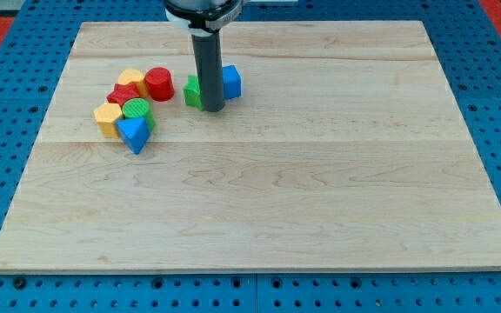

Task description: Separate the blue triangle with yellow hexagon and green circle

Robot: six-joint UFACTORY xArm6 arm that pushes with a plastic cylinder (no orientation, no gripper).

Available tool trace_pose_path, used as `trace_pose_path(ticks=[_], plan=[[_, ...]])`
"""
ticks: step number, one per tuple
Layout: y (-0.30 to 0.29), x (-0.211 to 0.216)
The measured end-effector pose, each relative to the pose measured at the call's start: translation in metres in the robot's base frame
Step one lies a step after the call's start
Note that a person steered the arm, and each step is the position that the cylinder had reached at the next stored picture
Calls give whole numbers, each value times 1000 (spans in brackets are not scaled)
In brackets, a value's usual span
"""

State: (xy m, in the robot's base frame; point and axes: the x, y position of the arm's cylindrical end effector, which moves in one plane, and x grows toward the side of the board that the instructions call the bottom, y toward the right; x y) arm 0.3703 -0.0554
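The blue triangle [134,134] lies at the view's left, touching the green circle [136,110] just above it and the yellow hexagon [108,118] to its upper left. My rod comes down from the view's top centre, and my tip [211,109] rests well to the right of that cluster. The tip stands between a green block [193,92] on its left and a blue block [230,81] on its right, partly hiding both.
A red block [122,95], a yellow block [132,80] and a red cylinder [159,83] crowd the same cluster above the green circle. The wooden board [268,200] lies on a blue pegboard [7,104].
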Motion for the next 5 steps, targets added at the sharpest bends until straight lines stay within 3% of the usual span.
trace_pose_path(ticks=[1, 2, 4, 5], plan=[[0, -19], [0, -11], [-75, 43], [-113, 43]])
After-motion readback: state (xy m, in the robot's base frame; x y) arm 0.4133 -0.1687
